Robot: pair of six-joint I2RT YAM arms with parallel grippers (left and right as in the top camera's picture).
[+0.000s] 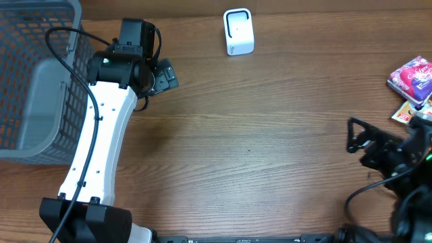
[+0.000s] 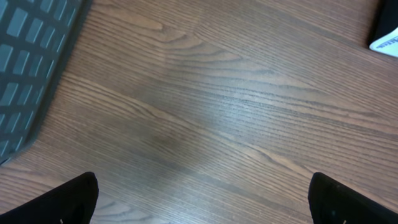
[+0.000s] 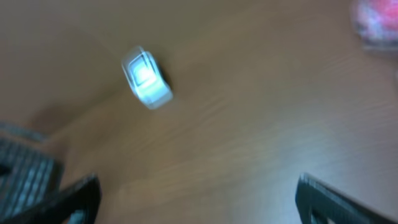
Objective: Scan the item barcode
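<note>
A white barcode scanner (image 1: 238,32) stands upright at the table's far edge; the blurred right wrist view shows the scanner (image 3: 146,78) up left. A pink and purple packet (image 1: 413,75) lies at the right edge, seen as a pink blur (image 3: 373,22) from the right wrist. My left gripper (image 1: 165,74) hovers at the far left beside the basket, open and empty, its gripper (image 2: 202,202) over bare wood. My right gripper (image 1: 352,135) sits at the near right, pointing left, open and empty (image 3: 196,208), well short of the packet and the scanner.
A grey mesh basket (image 1: 34,81) fills the left side, and its wall (image 2: 31,62) runs close to my left gripper. An orange and white packet (image 1: 405,113) lies under the pink one. A white and dark corner (image 2: 385,40) shows top right in the left wrist view.
</note>
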